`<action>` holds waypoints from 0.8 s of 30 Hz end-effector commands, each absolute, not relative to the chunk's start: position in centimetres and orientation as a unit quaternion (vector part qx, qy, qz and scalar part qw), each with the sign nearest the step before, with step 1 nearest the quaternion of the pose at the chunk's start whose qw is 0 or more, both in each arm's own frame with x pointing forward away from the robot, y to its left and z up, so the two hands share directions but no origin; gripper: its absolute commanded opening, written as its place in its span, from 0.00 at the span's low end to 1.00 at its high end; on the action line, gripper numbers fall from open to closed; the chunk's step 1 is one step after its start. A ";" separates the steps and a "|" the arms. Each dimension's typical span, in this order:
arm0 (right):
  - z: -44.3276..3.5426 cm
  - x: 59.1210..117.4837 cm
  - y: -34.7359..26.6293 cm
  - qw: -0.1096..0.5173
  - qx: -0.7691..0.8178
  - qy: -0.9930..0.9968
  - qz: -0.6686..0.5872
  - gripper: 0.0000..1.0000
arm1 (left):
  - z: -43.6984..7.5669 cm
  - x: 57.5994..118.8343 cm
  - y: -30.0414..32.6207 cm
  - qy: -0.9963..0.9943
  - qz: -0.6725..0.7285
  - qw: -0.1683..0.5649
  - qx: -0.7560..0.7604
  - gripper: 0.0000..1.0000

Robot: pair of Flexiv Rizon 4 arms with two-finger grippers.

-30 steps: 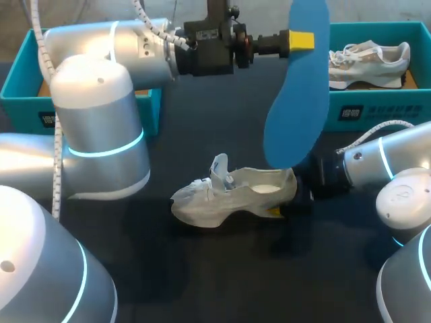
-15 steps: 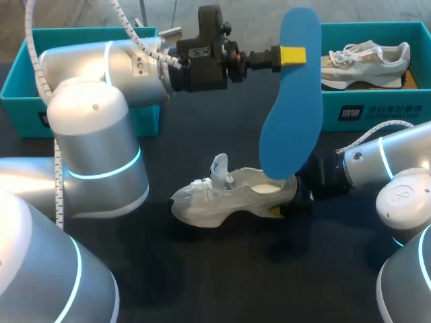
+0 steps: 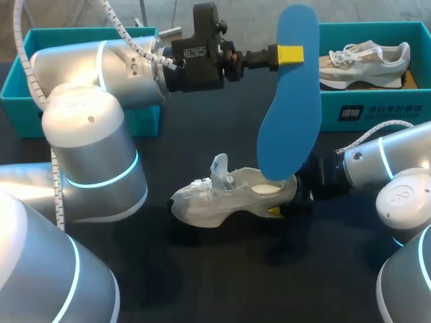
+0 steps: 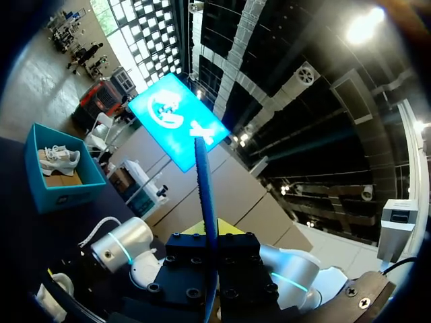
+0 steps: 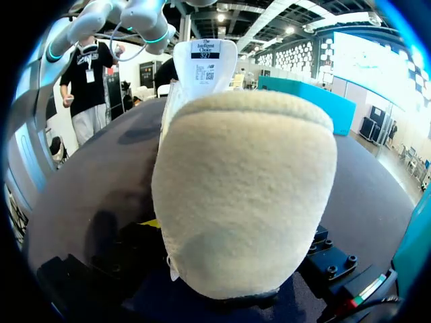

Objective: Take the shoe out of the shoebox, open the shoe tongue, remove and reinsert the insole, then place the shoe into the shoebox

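Left gripper (image 3: 291,54), clenched on the upper end of the blue insole (image 3: 289,114), which hangs down from it over the middle of the worktop (image 3: 202,282); in the left wrist view the insole runs edge-on straight out from between the fingers. Over the last second this gripper has come slightly down and towards the left edge, so that the insole's lower end now overlaps the heel opening of the shoe (image 3: 229,198). Judged from this, the insole is out and its reinsertion is beginning; the end must still be steered down into the opening. Right gripper (image 3: 279,210), unmoved, grasps the shoe by its heel; the heel fills the right wrist view. The shoe lies mid-worktop, toe towards the left edge, tongue (image 3: 219,168) standing open. A teal shoebox (image 3: 377,111) at the far right corner holds a second shoe (image 3: 367,60); another teal box (image 3: 20,74) stands at the far left corner.
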State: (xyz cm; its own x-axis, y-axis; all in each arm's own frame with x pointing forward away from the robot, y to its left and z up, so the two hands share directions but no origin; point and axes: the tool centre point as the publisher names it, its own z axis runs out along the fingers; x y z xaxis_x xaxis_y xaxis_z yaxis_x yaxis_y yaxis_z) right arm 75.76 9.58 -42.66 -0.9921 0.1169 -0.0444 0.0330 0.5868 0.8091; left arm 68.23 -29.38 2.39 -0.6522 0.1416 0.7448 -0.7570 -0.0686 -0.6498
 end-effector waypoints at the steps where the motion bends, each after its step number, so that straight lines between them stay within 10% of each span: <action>1: -42.9 75.8 9.6 0.046 0.042 0.890 0.451 0.00 | 2.3 67.6 -28.3 -0.598 0.684 0.326 0.261 0.00; 24: -42.9 75.8 9.6 0.046 0.042 0.890 0.451 0.00 | 1.7 67.6 -27.9 -0.598 0.684 0.327 0.258 0.00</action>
